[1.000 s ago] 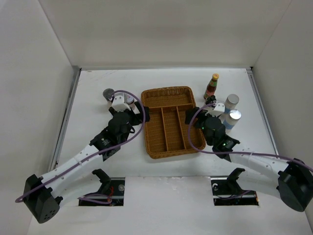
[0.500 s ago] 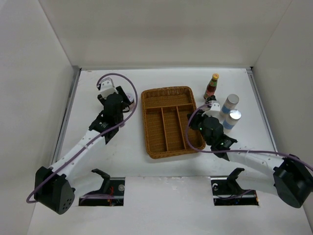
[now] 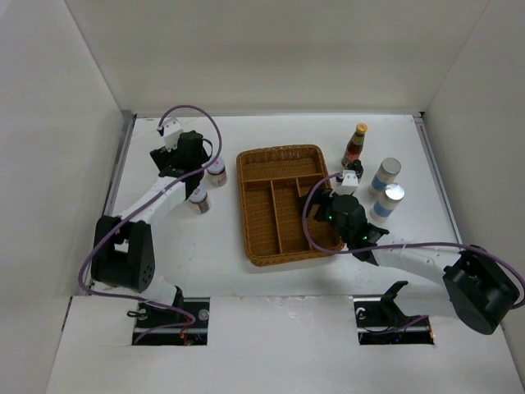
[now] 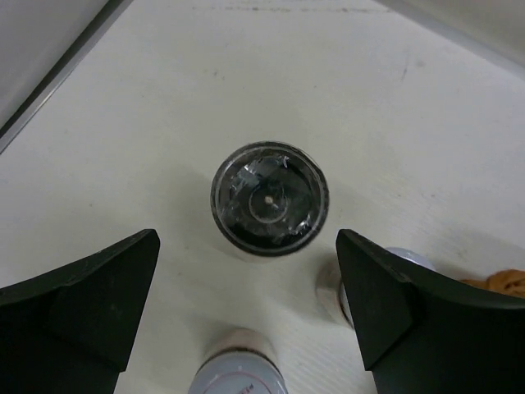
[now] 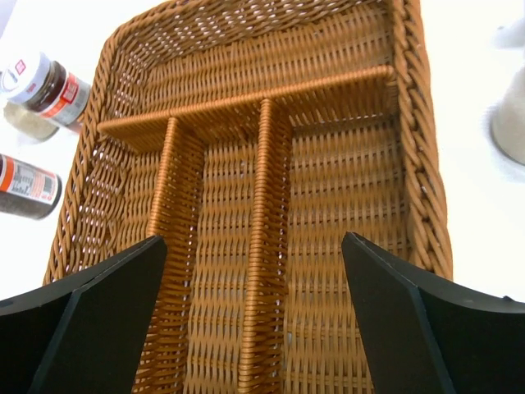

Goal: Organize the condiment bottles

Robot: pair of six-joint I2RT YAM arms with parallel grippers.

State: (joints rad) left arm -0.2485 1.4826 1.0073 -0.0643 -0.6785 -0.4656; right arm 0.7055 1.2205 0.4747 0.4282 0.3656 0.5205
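Surface point(image 3: 271, 283) white, walled on three sides. I see the wicker tray point(image 3: 283, 153) at centre with nothing in its compartments. My right gripper point(image 5: 254, 271) hangs over it, fingers spread wide, holding nothing. My left gripper point(image 4: 246, 271) is at far left, fingers wide around nothing, above the grey-lidded shaker point(image 4: 269, 199). Two red-labelled jars point(image 3: 216, 172) stand just beside it. Right of the tray: two silver-lidded canisters point(image 3: 387, 201), then the slim yellow-capped sauce bottle point(image 3: 355, 145).

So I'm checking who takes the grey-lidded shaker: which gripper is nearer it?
Left. The left gripper hangs directly above the grey-lidded shaker, jaws open; the right gripper is over the wicker tray.
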